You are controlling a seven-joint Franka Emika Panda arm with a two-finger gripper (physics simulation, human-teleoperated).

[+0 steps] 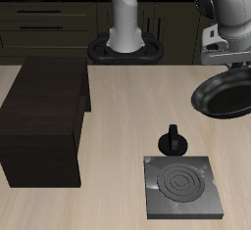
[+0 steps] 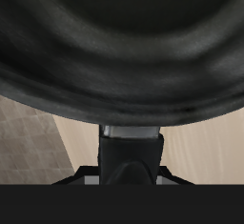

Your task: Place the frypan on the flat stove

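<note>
A dark brown cabinet (image 1: 44, 121) is seen on the worktop (image 1: 123, 107); beside it, a small black stove knob (image 1: 174, 139) stands just behind the flat stove (image 1: 180, 186), near the front edge. The frypan (image 1: 224, 95) is held aloft, tilted, well apart from the stove, its handle (image 2: 131, 156) clamped in the tool (image 1: 238, 60).
</note>
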